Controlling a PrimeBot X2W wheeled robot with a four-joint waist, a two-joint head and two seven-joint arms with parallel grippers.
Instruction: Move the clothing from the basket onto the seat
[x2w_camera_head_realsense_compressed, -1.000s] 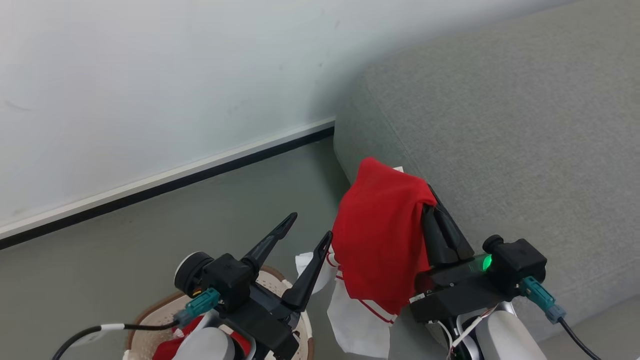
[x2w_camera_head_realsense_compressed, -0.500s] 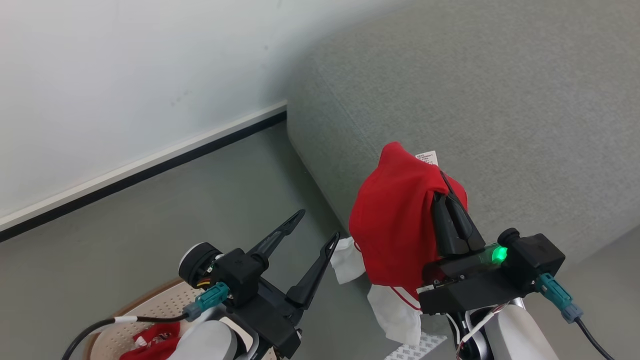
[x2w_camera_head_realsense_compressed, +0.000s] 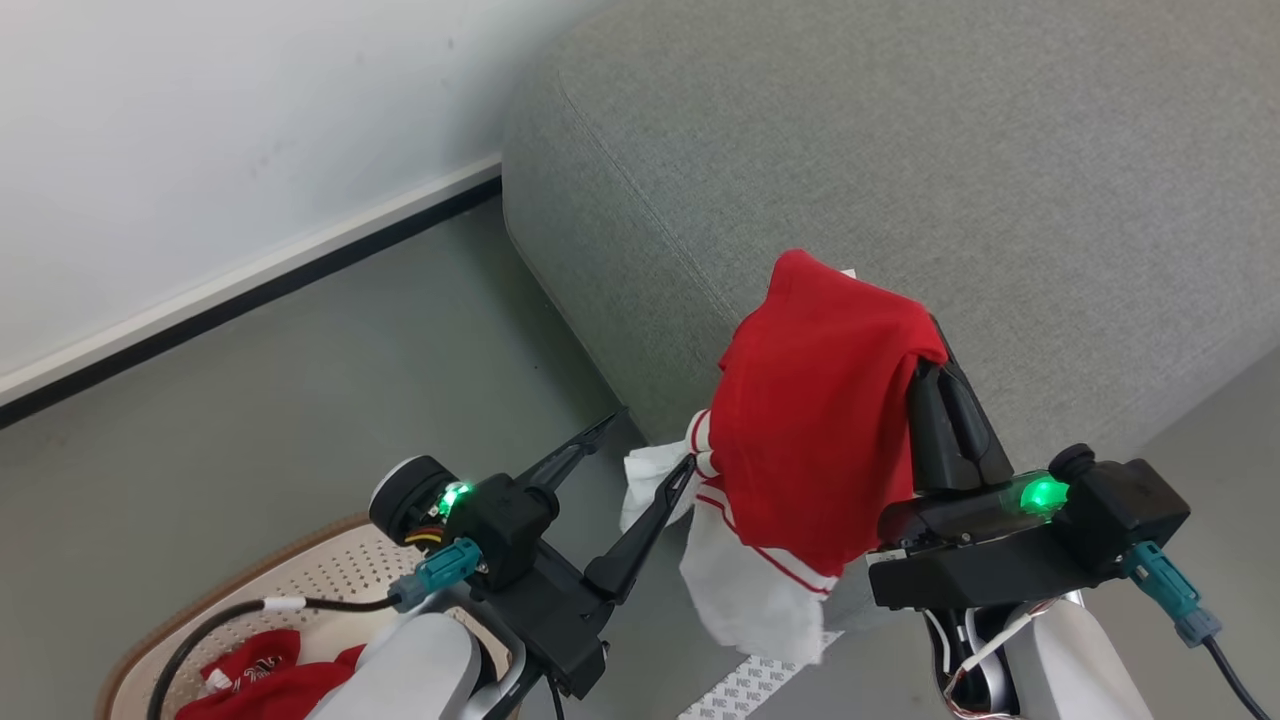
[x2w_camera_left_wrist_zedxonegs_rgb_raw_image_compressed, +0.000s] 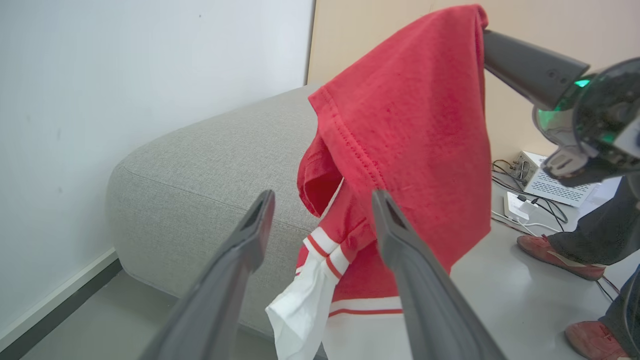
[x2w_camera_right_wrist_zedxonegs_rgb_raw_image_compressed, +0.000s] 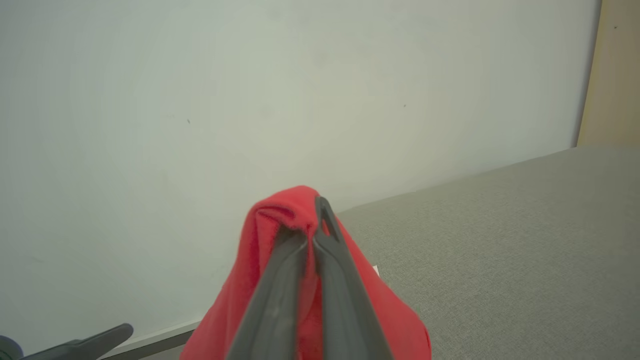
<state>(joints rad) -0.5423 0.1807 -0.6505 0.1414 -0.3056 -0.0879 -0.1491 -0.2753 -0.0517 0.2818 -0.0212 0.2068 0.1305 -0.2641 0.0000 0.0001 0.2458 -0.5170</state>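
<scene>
At the near corner of the large light grey fabric sofa (x2w_camera_head_realsense_compressed: 900, 150), your right gripper (x2w_camera_head_realsense_compressed: 935, 375) has its two dark fingers pinched tight on a fold of the soft bright red garment with white stripes and panels (x2w_camera_head_realsense_compressed: 820, 420). The garment is held up in the air. Its top is higher than the rounded front edge of the sofa, while its white lower part hangs down in front of the sofa's side, over the grey floor (x2w_camera_head_realsense_compressed: 350, 350).

Your left gripper (x2w_camera_head_realsense_compressed: 652, 442) is spread wide and holds nothing. One of its fingers sits just beside the dangling white sleeve — I can't tell whether they touch.

Two things could spoil this. If you let go here, most of the cloth hangs off the edge and would likely slide down to the floor, so I'd carry it further over the cushion first. The trailing sleeve could also catch on that open left finger as you swing across and drag the garment askew.

A second red garment (x2w_camera_head_realsense_compressed: 260, 680) lies in the oval cream-white perforated basket with the brown rim (x2w_camera_head_realsense_compressed: 330, 575) — the job looks roughly half done.
</scene>
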